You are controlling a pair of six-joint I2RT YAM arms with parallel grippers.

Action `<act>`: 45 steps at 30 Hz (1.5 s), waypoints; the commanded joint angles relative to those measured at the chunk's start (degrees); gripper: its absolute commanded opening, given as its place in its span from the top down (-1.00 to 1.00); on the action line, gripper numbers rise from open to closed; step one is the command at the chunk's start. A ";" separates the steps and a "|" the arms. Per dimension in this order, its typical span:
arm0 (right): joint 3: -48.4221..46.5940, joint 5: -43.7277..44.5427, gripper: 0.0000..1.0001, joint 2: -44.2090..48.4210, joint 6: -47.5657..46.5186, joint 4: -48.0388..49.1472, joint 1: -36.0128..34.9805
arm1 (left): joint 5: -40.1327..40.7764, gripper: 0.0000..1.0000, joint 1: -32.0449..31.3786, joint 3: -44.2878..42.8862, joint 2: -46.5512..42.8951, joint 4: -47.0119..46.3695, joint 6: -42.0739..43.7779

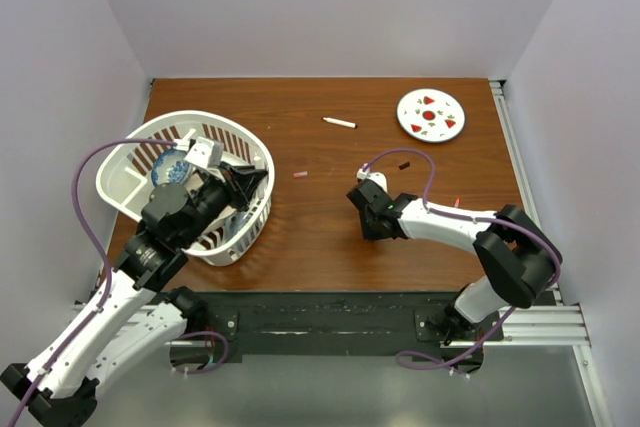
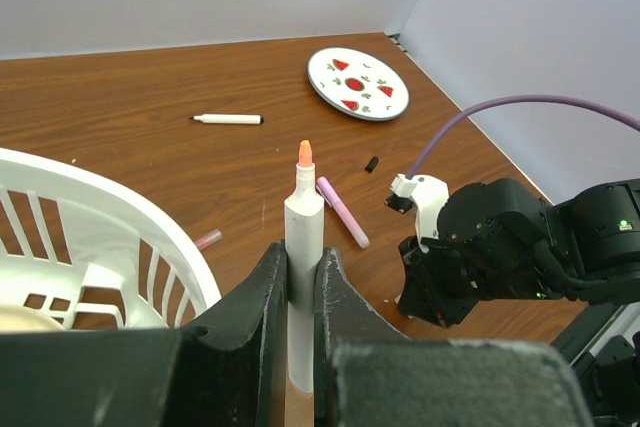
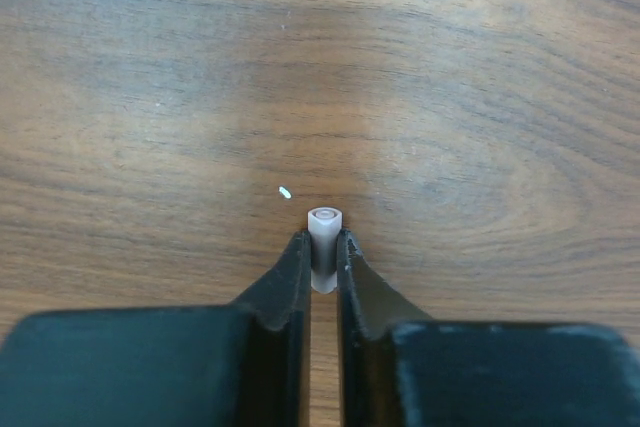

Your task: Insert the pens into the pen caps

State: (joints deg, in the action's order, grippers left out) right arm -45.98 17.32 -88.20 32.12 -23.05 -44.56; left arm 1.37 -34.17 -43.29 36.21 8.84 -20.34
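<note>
Between the fingers of the right gripper [image 3: 322, 250], low over the brown wooden counter [image 3: 480, 127], sits a small pale lilac plastic pen cap [image 3: 324, 219]. It is pinched by its sides, and what looks like its hollow mouth shows past the fingertips; the gripper is closed on it. Over by the white slatted plastic basket [image 2: 110, 217], the left gripper [image 2: 300, 259] is clamped on a white plastic pen with an orange tip [image 2: 303, 209], held upright with the tip clear above the fingers.

Both parts look light, rigid and smooth, so I judge slipping or twisting in the grip to be the main hazard, not weight. The cap is tiny and round. A hold across its closed half leaves the mouth free, and too hard a squeeze could pop it out sideways. The pen is best held on the barrel near the tip end, so it does not pivot when pushed. Its tip looks soft and could crush against the cap's rim if it arrives off-centre.

Loose on the counter lie a lilac pen [image 2: 342, 211], a second white pen [image 2: 228, 119], a short black cap [image 2: 371, 163] and a pink cap [image 2: 208, 239].
</note>
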 commanded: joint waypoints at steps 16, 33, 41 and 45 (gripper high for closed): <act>-0.69 0.79 1.00 19.02 3.21 1.16 0.17 | -22.89 1.00 0.07 -6.64 21.09 -7.33 -2.24; 2.46 -5.19 1.00 39.24 8.84 21.01 0.17 | -37.40 1.00 -5.20 6.11 29.53 -35.11 -17.54; 4.76 -5.36 1.00 41.53 11.56 26.83 0.08 | -39.33 1.00 -6.78 7.08 32.00 -41.44 -20.53; 4.84 -6.77 1.00 41.27 12.09 28.14 0.08 | -39.60 1.00 -7.05 6.90 33.14 -42.24 -20.79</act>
State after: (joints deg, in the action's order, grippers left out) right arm -41.43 11.88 -47.55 42.68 -0.49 -44.56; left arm -36.58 -40.88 -36.67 68.58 -27.88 -39.81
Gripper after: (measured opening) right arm 0.048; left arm 0.122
